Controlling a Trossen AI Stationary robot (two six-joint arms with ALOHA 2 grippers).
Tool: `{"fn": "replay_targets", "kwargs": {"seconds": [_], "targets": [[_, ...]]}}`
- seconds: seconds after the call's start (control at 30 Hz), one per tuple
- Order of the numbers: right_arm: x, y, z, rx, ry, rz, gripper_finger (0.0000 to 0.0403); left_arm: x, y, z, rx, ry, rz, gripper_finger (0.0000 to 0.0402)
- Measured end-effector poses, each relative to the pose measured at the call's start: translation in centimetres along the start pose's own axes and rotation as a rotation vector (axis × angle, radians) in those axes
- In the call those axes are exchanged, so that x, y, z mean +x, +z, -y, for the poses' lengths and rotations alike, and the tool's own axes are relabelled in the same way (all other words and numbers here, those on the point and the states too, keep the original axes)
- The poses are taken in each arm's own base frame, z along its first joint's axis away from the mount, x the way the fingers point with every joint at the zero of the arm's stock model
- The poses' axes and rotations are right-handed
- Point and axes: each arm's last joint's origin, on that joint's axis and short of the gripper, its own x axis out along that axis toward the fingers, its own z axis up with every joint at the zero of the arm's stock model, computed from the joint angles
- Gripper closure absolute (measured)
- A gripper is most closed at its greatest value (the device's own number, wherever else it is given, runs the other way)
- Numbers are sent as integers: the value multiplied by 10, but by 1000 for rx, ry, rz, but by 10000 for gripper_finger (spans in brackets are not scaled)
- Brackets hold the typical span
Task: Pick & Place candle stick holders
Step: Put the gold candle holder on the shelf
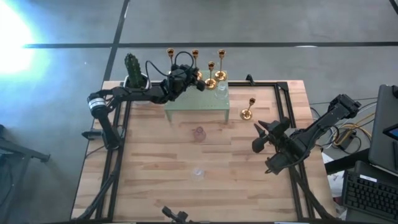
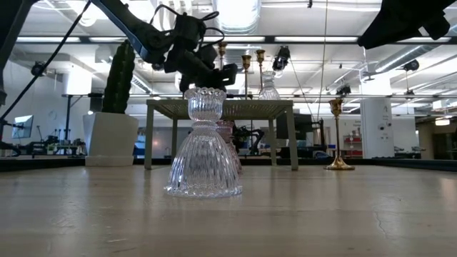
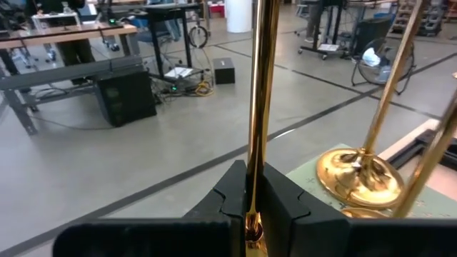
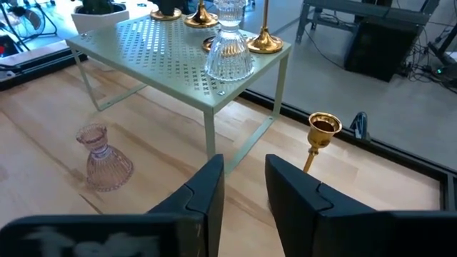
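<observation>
My left gripper (image 1: 198, 78) is over the far part of the green perforated stand (image 1: 198, 104), shut on a tall gold candle stick holder (image 3: 258, 86). More gold holders (image 1: 221, 73) and a clear glass one (image 4: 228, 50) stand on their bases on the stand. One gold holder (image 1: 247, 111) stands on the table right of the stand. A pinkish glass holder (image 1: 199, 134) and a clear glass one (image 1: 199, 173) stand mid-table. My right gripper (image 4: 244, 189) hangs open above the table's right side with nothing between its fingers. My left gripper pinches the gold holder's slim stem (image 3: 254, 178), low on the stem, between its two fingers (image 3: 232, 196). The fingers come about level from the table's left and lie across the stem. The stem stands upright; the fingers hide part of its base.
A cactus in a white pot (image 1: 134, 70) stands at the far left corner, close behind my left arm. Black rails (image 1: 292, 99) run along the table's edges. Bare wood lies in the near half of the table (image 1: 155, 186).
</observation>
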Motion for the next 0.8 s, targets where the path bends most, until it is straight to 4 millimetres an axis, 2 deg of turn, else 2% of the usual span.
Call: {"fn": "replay_targets", "kwargs": {"seconds": [0.17,0.47,0.8], "targets": [[0,0,0,-9,0,0,297,-1,-1,1,6,26,-1,380],[0,0,0,-12,0,-3,304,9,-17,8,3,16,15,380],[0,0,0,-11,0,-3,317,10,-16,8,25,34,31,380]]}}
